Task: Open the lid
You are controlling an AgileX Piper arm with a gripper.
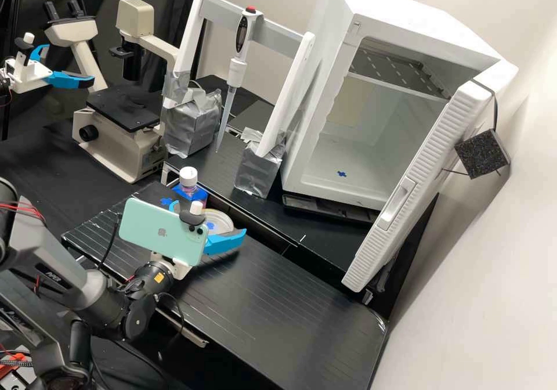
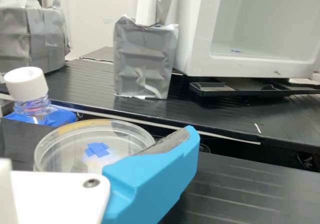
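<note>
Petri dish point(image 1: 223, 220), round and transparent, sits on the ribbed black board point(image 1: 278, 309), with a blue tape cross point(image 2: 97, 149) at its middle. From the pictures I cannot tell whether its lid is seated. White print marks the dark arm point(image 1: 53, 275), a yellow label point(image 1: 159, 277) sits at its wrist, and a small logo marks the mint-green phone point(image 1: 152, 233) mounted there.

Seen from high, the gripper point(image 1: 209, 220) has its blue fingers point(image 1: 225, 243) spread wide about the dish, a finger at 9 to 10 o'clock and the other at 4 o'clock. They are open, gripping nothing; whether either touches the dish's side I cannot tell. The wrist view has one finger overlapping the rim.

From the dish, in the high view, the white-capped bottle point(image 1: 188, 175) is near at 11 o'clock. Just beyond the dish, the board's edge and a gap run past 1 to 2 o'clock; past them stand a tape-wrapped stand foot point(image 1: 258, 172) at 1 o'clock and the open white cabinet point(image 1: 296, 163) at 2 o'clock. The board stretches broadest toward 4 o'clock.
</note>
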